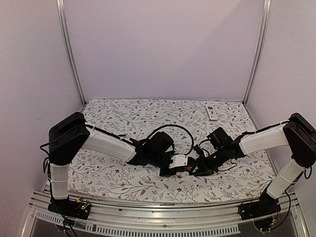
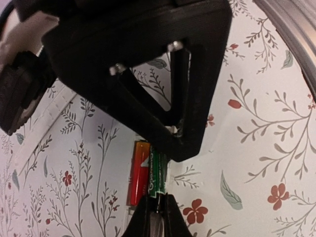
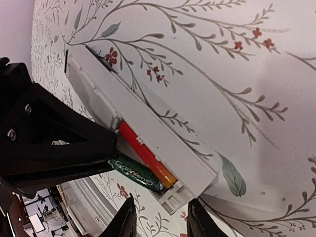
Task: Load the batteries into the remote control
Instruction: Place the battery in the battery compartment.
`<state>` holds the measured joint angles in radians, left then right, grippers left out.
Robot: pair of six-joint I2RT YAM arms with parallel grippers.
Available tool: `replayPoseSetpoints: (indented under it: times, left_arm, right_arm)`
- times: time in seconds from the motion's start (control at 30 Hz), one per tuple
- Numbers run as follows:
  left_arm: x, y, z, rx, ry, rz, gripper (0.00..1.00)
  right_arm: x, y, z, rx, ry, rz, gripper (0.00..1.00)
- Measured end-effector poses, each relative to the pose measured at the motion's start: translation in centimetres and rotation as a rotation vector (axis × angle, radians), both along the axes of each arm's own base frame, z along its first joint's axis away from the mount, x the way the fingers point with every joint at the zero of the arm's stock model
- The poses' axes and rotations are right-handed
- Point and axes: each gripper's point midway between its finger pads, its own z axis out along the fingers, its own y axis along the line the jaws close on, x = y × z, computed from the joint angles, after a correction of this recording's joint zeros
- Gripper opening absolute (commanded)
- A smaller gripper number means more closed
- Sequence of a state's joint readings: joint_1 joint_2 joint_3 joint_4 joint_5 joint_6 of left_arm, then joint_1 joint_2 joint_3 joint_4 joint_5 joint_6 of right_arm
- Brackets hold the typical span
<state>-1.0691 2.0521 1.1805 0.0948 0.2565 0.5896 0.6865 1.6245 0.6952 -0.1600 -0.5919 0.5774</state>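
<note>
White cloth (image 1: 123,113), printed with grey sprigs and red flowers, is seen from above, spread over the table. The left arm (image 1: 106,143) and the right arm (image 1: 261,140) are bent inward over its near half and meet at a white remote (image 1: 178,161), found mid-cloth between their black wrists. A second remote (image 1: 211,112) is laid well apart, near the far right corner.

From the left wrist, the left gripper (image 2: 157,212) is shown clamped on the near end of a green battery (image 2: 158,175). This battery is laid lengthwise, touching a red battery (image 2: 139,170) on its left. Its far end is covered by a black finger (image 2: 197,89) of the right arm, hung just over it. The remote's body can scarcely be told from the cloth here.

From the right wrist, the remote is seen aslant across the cloth with its battery bay open and turned up. The red battery is seated in the bay against the long wall. The green battery is held beside it at a slight angle, one end pinched in the left gripper and the other reaching toward the remote's near end; whether it is seated cannot be told. The right gripper (image 3: 163,215) is held with its fingers apart, one on each side of the remote's near end, and a gap is visible between the remote and the finger (image 3: 129,217) on the left of the view.
</note>
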Motion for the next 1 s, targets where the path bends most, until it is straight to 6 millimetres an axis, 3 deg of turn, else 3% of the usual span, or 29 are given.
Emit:
replayPoseSetpoints:
  times: [0.33, 0.53, 0.73, 1.0]
  left_arm:
    - [0.1, -0.4, 0.0, -0.03, 0.027, -0.039, 0.0]
    - [0.1, -0.5, 0.0, -0.045, 0.039, -0.049, 0.0]
    - [0.1, -0.6, 0.0, -0.051, 0.046, -0.056, 0.0]
    - [0.0, -0.8, 0.0, -0.063, 0.052, -0.065, 0.0]
  right_arm:
    - [0.2, 0.1, 3.9, 0.089, -0.142, 0.145, 0.33]
    - [1.5, 0.4, 5.8, 0.191, -0.406, 0.225, 0.33]
    - [1.2, -0.3, 5.4, 0.228, -0.72, 0.293, 0.32]
    - [1.2, 0.3, 4.3, 0.244, -0.917, 0.362, 0.27]
